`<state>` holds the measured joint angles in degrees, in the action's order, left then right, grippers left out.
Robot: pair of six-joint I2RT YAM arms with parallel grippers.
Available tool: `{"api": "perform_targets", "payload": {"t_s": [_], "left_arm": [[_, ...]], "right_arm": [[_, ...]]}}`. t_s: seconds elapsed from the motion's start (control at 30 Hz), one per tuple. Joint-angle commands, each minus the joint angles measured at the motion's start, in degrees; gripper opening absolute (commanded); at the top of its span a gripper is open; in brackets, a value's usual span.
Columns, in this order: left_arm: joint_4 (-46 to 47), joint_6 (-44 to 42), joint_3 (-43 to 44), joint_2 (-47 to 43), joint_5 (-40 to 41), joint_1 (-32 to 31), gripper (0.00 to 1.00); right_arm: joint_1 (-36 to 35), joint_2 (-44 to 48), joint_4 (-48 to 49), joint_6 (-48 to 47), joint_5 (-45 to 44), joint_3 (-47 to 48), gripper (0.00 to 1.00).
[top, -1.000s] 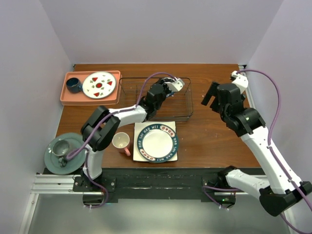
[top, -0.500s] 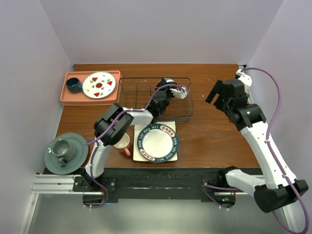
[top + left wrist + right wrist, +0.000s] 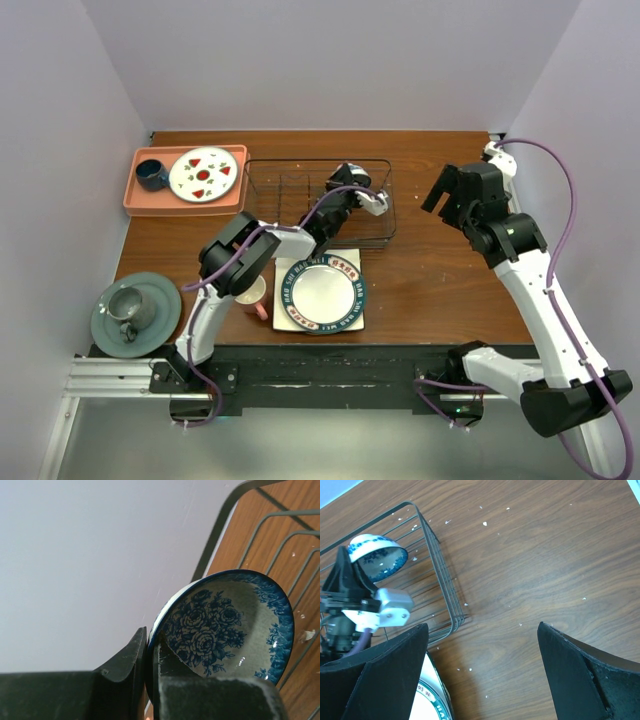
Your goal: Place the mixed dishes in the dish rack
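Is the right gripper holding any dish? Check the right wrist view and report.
No: the right gripper stands wide open, with only the wooden table showing between its jaws.

"That bowl [image 3: 225,625]? Blue roses on greyish white, deep-blue rim."
"And the round plate [image 3: 322,291] is white, with a lettered dark-blue band. Salmon-pink tray [image 3: 135,202], dark wire rack [image 3: 300,162]."

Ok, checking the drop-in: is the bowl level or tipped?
Tipped: the bowl hangs on edge, its rim pinched by the left gripper, its inside facing sideways.
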<state>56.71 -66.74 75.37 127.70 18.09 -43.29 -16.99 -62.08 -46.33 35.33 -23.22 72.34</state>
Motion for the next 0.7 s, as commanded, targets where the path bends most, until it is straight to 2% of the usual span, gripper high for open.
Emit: {"api": "perform_targets", "payload": {"t_s": [0.0, 0.37, 0.67], "left_arm": [[10.61, -4.62, -0.4, 1.06, -5.43, -0.31, 0.0], [14.75, -8.23, -0.32, 4.05, -10.88, 0.4, 0.0], [11.68, -7.35, -1.02, 3.43, -15.88, 2.15, 0.0]], "right_arm": [[0.47, 1.53, 0.27, -1.58, -0.77, 1.23, 0.94], [1.17, 1.35, 0.09, -1.93, -0.51, 1.23, 0.94], [1.53, 1.26, 0.53, -2.11, -0.42, 1.23, 0.94]]}}
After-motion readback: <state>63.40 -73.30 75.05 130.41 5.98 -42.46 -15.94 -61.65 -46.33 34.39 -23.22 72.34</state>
